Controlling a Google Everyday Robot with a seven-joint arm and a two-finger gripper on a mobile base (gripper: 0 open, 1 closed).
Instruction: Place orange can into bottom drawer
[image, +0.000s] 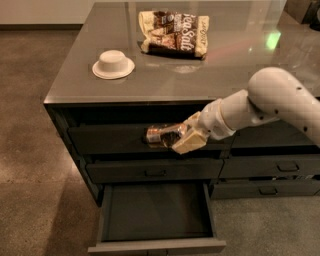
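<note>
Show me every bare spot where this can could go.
The bottom drawer is bare throughout, below the gripper holding the orange can. On the countertop, the front strip right of the white bowl and the right side past the snack bag are free; crowded only around those two.

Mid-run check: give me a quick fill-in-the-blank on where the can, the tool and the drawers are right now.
1. The tool grips the orange can, holding it in front of the ___ drawer of the left stack.
2. The bottom drawer, directly below the can, is ___, not shut.
3. On the countertop, the white bowl sits to the picture's ___ of the snack bag.

Missing words: top; open; left.
</note>
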